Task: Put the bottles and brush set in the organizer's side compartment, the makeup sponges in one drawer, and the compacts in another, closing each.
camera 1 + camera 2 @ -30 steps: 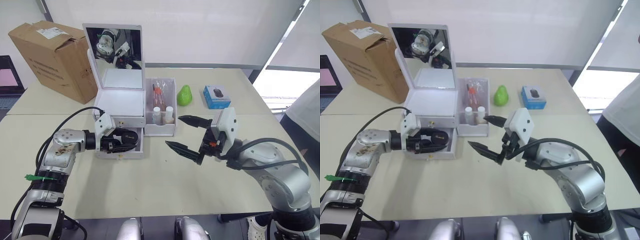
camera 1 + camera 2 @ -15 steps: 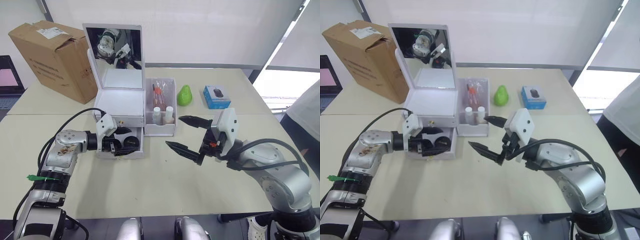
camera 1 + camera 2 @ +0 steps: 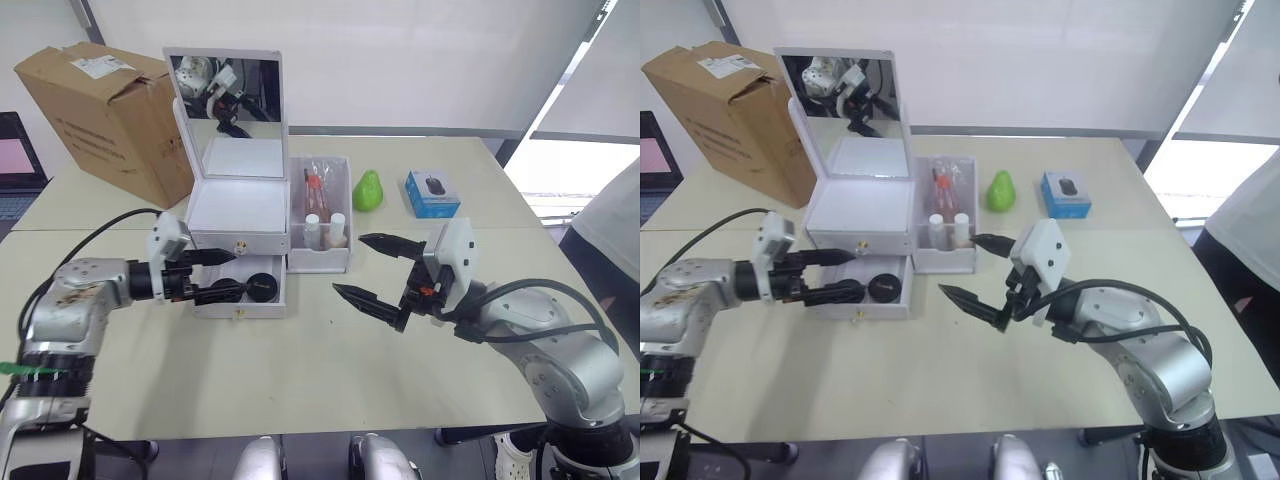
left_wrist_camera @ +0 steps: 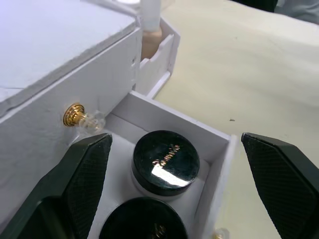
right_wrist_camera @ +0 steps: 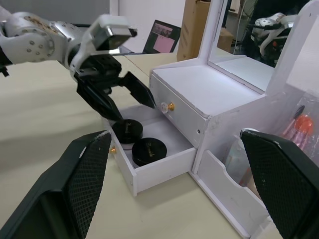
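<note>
Moving wide open, empty: left end effector (image 3: 222, 275) at light, free-sliding white plastic lower drawer (image 3: 268, 305); best pushed at gold knob (image 3: 238, 311) below fingertips.

A white organizer (image 3: 238, 215) with small gold drawer knobs (image 4: 74, 114) and a silvery mirror lid (image 3: 226, 92) stands on a pale beige table (image 3: 300, 360), its lower drawer holding two compacts (image 4: 165, 162) with glossy black lids, faint gold script and pale rims. Its white side compartment (image 3: 320, 258) holds white-capped bottles (image 3: 338, 231), one with beige-tan contents, and a clear brush set (image 3: 316, 185) with orange-pink handles. Nearby are a brown cardboard box (image 3: 105, 115), a bright green pear-shaped object (image 3: 369, 190) and a small blue box (image 3: 433, 194) printed with a black shape; the left gripper (image 3: 222, 274) and right gripper (image 3: 372, 269) have black fingers on white-and-silver arms.
</note>
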{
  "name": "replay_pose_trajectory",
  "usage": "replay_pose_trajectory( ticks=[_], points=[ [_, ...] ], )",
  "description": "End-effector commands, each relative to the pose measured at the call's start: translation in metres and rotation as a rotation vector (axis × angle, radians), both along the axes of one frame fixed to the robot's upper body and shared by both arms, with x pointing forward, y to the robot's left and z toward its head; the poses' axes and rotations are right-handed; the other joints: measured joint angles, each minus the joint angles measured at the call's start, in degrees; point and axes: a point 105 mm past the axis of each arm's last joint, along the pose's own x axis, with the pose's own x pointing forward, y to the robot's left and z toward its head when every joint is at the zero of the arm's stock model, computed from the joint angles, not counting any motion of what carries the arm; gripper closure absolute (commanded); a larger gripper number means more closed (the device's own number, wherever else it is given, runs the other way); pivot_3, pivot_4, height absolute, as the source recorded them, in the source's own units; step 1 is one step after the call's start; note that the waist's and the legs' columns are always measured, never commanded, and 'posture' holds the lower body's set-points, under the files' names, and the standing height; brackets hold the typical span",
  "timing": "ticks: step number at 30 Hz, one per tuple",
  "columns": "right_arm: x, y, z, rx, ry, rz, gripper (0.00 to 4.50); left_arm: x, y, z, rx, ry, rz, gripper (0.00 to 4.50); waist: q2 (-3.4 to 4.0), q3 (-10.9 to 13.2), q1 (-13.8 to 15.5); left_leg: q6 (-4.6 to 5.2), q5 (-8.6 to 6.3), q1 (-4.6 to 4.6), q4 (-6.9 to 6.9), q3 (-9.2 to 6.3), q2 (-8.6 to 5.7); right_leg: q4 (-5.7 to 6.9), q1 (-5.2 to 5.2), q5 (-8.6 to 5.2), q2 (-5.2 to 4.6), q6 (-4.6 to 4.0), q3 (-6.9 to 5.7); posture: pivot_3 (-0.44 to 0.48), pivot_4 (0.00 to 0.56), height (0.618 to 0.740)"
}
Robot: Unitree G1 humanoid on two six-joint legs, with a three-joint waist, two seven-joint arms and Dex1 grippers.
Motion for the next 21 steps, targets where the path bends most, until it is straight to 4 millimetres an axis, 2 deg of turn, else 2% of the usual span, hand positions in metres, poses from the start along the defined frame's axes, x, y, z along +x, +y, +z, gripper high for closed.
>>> replay_pose_trajectory(
  ticks=[1,6,11,16,21],
  points=[
    [-0.005,0.0,0.009,0.014,-0.037,0.011,0.0,-0.012,0.009,0.013,0.003,-0.011,-0.007,1.48,0.06,0.04,0.08,0.0,0.0,0.01,0.0,0.0,0.0,0.01,0.01,0.0,0.0,0.0,0.0,0.0,0.15,0.74],
    [-0.004,0.0,0.01,0.013,-0.039,0.016,0.0,-0.022,0.018,0.002,0.044,0.038,-0.011,3.0,0.28,0.18,0.2,0.0,0.0,-0.01,0.0,0.05,-0.02,-0.02,-0.04,-0.02,-0.08,-0.02,-0.04,0.0,0.15,0.74],
    [-0.003,-0.001,0.011,0.009,-0.043,0.015,0.0,-0.026,0.021,-0.019,0.127,0.071,-0.009,4.45,0.31,0.2,0.22,-0.01,0.0,-0.03,0.0,0.06,-0.02,-0.01,-0.04,-0.02,-0.1,-0.02,-0.06,0.0,0.15,0.74],
    [-0.003,-0.002,0.011,0.006,-0.041,0.013,0.0,-0.017,0.019,-0.032,0.179,0.048,0.018,4.48,0.31,0.2,0.24,-0.01,0.0,-0.05,0.0,0.07,-0.02,-0.01,-0.05,-0.02,-0.1,-0.02,-0.06,0.0,0.15,0.74],
    [-0.004,-0.002,0.011,0.005,-0.039,0.01,0.0,0.008,0.016,-0.031,0.187,-0.047,0.106,4.48,0.29,0.19,0.58,-0.01,0.0,-0.07,0.0,0.06,-0.04,0.0,-0.02,-0.02,-0.11,-0.02,-0.07,0.0,0.15,0.74]
  ],
)
